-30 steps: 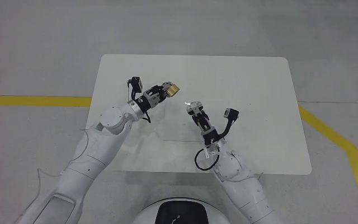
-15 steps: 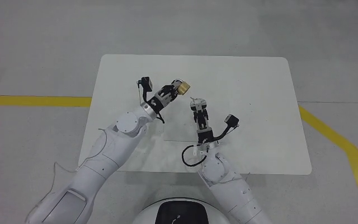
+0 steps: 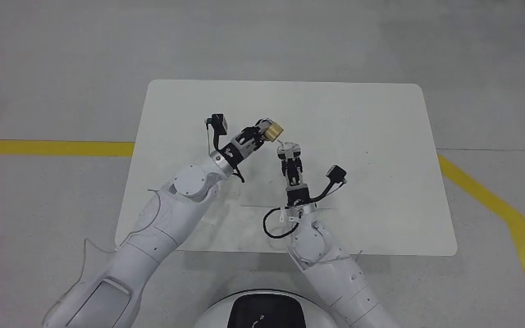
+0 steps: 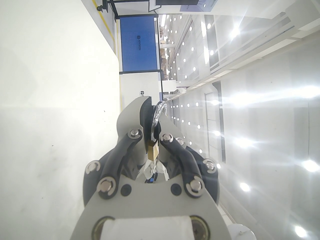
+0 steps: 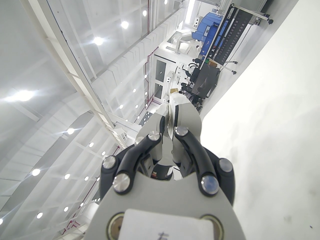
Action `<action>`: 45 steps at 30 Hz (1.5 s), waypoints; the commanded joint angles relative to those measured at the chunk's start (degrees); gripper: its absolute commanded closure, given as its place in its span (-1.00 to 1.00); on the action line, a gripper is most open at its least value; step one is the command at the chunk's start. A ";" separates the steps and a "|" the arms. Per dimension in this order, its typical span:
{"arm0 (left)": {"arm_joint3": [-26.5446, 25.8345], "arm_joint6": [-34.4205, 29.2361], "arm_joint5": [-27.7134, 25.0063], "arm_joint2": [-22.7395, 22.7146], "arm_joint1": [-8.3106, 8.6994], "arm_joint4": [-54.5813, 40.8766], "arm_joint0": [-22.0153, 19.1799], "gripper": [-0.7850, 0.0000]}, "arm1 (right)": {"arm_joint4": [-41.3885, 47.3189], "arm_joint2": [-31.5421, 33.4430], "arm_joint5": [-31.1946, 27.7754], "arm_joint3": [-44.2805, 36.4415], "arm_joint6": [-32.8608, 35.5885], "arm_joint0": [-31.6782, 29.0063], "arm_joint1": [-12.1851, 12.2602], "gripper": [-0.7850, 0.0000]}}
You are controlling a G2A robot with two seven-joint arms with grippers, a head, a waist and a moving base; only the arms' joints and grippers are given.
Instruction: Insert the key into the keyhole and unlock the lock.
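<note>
Since the earlier frames our two arms have drawn together above the white table (image 3: 369, 123). Our left gripper (image 3: 261, 134) is clamped around the brass lock (image 3: 273, 129). Our right gripper (image 3: 286, 151), just beside it, pinches the key (image 5: 170, 119) between nearly closed fingers. A yellow floor line (image 3: 66, 148) runs past the table.

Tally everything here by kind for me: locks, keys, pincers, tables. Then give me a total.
lock: 1
key: 1
pincers: 2, the left pincer and the right pincer
table: 1
Total: 5
</note>
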 commanded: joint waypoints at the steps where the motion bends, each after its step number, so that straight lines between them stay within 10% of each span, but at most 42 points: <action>1: 0.01 0.06 -0.13 -0.21 -0.16 0.25 0.07 1.00 | 0.07 0.27 -0.05 0.05 0.07 -0.05 -0.13 1.00; 45: -0.93 -1.34 0.42 -4.00 -2.11 6.65 1.76 1.00 | -2.36 3.33 0.24 0.00 1.59 -1.49 -2.37 1.00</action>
